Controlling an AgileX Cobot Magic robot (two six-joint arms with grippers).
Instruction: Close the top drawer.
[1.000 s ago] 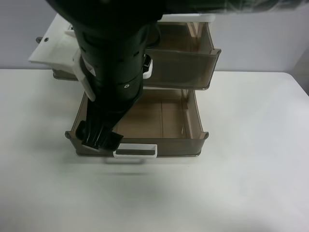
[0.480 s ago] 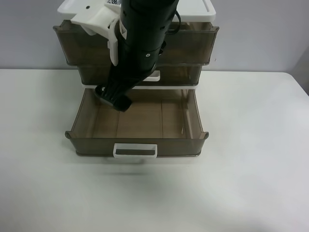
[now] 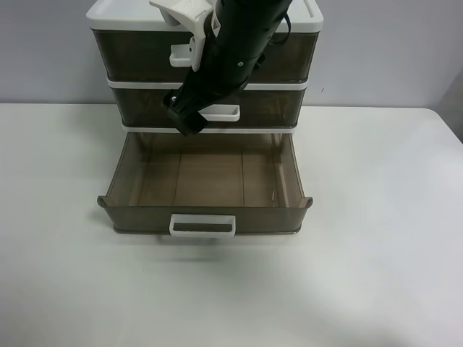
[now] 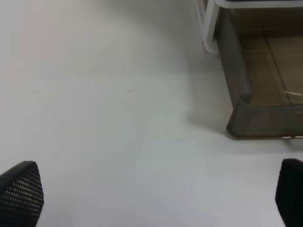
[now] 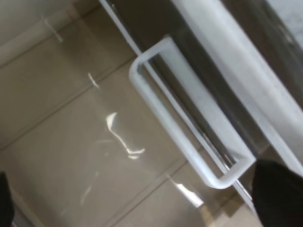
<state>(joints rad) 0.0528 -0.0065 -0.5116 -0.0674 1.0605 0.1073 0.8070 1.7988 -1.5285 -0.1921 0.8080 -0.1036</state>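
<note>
The top drawer [image 3: 130, 54], smoky brown with a tall front, sits flush in the white-framed cabinet. Its white loop handle [image 3: 181, 56] is partly hidden by my right arm, which hangs in front of it. My right gripper [image 3: 182, 117] is lower, just before the middle drawer's narrower handle [image 3: 224, 112]. In the right wrist view that handle [image 5: 189, 127] lies between my wide-apart dark fingertips [image 5: 279, 189], nothing held; the right gripper [image 5: 142, 198] is open. My left gripper [image 4: 154, 198] is open and empty over the table and does not show in the exterior high view.
The bottom drawer [image 3: 202, 213] is pulled far out onto the white table [image 3: 376, 253], its handle [image 3: 202, 225] toward the camera. Its corner [image 4: 246, 113] shows in the left wrist view, beside the cabinet's white frame [image 4: 210, 23].
The top drawer has slid from pulled out to flush with the cabinet. My right arm has moved back with it, from over the bottom drawer to the cabinet front.
</note>
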